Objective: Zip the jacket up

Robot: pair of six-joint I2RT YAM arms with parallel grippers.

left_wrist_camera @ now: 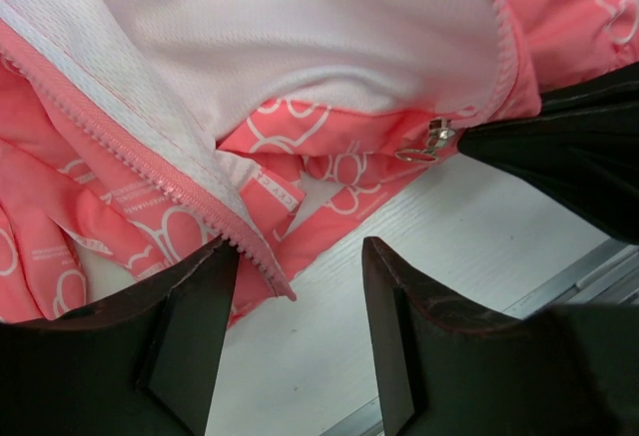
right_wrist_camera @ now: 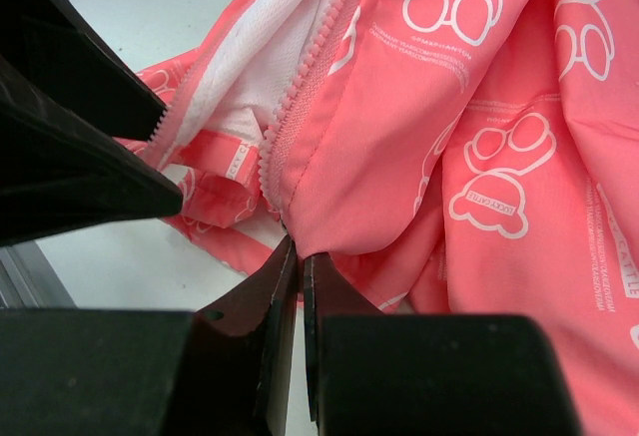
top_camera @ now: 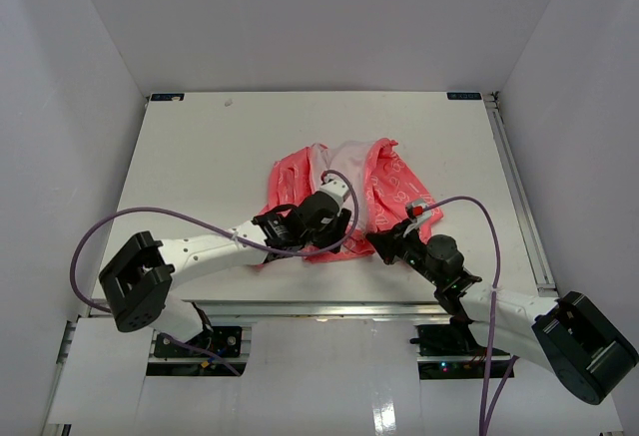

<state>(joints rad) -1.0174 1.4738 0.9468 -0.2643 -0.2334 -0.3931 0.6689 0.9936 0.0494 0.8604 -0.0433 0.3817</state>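
**A:** Where do the tools stand?

**B:** Nearest us, at 5 o'clock of the jacket (top_camera: pixel 384 182), the right tool (right_wrist_camera: pixel 297 256) is closed tight, with the hem corner seemingly nipped at its tips. At 7 o'clock the left tool (left_wrist_camera: pixel 300 248) has its jaws apart and holds nothing. The loose end of the left teeth (left_wrist_camera: pixel 160 182) lies just ahead of the gap.

**A:** And the jacket itself?

**B:** Mid-counter (top_camera: pixel 220 147), front open, with white lining (left_wrist_camera: pixel 329 27) showing between the pink panels toward 12 o'clock.

**A:** Anything zipped?

**B:** No. The slider (left_wrist_camera: pixel 429 142) sits low on the right side, just beside the right tool, and the two rows of teeth lie apart. I'd judge this is the very start. The left end is not yet seated in the slider, and the whole run toward 12 o'clock is left to close.
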